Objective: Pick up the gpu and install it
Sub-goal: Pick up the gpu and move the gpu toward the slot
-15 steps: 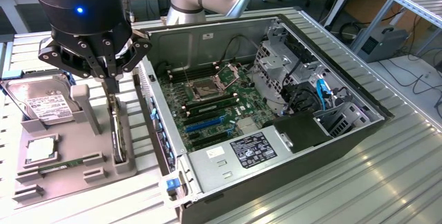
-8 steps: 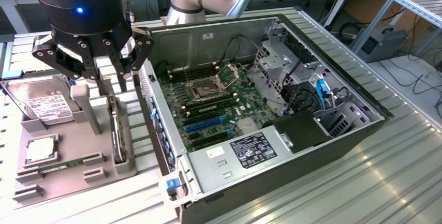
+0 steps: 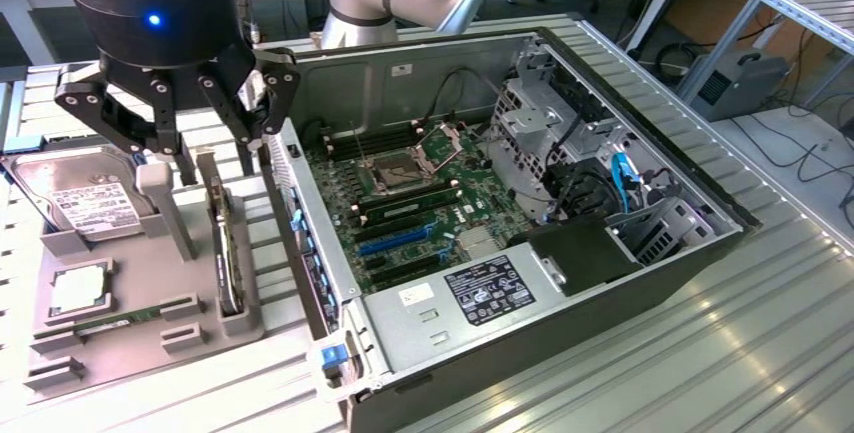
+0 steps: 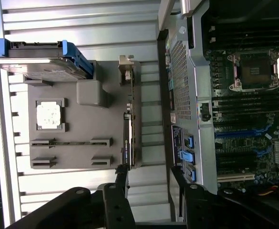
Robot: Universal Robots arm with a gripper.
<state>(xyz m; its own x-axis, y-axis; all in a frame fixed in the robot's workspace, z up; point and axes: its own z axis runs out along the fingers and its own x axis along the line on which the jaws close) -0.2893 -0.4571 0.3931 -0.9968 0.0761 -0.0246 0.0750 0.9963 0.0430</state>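
The pincer hangs spread, with nothing between its fingers. The gpu is not yet taken. It stands on its thin edge in a slot of the grey holder, directly below the pincer and a little ahead of it.

In the wrist view the card seems to sit closer to one finger than to the middle of the gap. I think this is the first danger: if the pincer goes down like this, that finger can land on the top edge of the card or on the cooler, instead of passing beside it.

Just beside the gpu, on one side, the wall of the case rises. The room there looks narrow, so the outer finger can hit this wall.

On the other side of the pincer, farther away, lies the hard drive. Beyond the wall is the motherboard. A thin card gripped crooked may tilt and miss its slot there.
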